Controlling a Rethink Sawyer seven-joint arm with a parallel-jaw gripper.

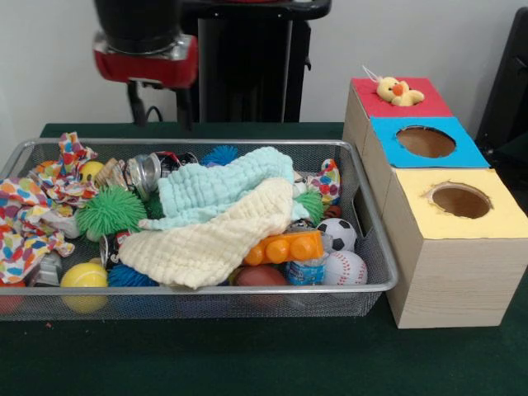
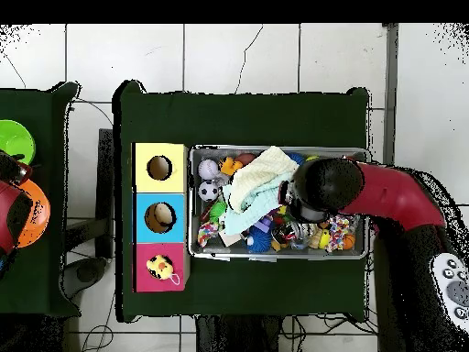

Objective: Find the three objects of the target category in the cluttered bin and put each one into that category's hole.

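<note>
You've got the end effector (image 1: 161,111) hanging above the bin's (image 1: 375,247) far rim in the front view, around 10 o'clock of the frame. Two dark prongs show under the red collar, spread open, and nothing hangs from them.

The duckling (image 1: 398,91) sits on the red box top (image 1: 367,101), lying over the hole, at about 1 o'clock in the front view. Overhead puts it at 7 o'clock of the frame (image 2: 160,267), on the red square nearest the robot's base.

Only the front view shows you the bin contents properly: cream cloth over a mint cloth in the middle, green spiky ball (image 1: 110,210) at 9 o'clock of them, yellow ball (image 1: 83,276) at the near left corner, orange block (image 1: 285,247), soccer ball (image 1: 337,233) and baseball (image 1: 345,268) at the right end next to the boxes. Patterned fabric (image 1: 29,219) lies inside the left end.

Only overhead shows you the arm's (image 2: 385,192) reach: it comes in from 3 o'clock and its head covers the right part of the bin, hiding what's under it. It also shows something pale inside the blue box's hole (image 2: 162,217); the front view shows just the brown interior. The yellow box hole (image 2: 158,168) looks bare in both.

The boxes touch the bin's end on the green tabletop (image 1: 247,359)
</note>
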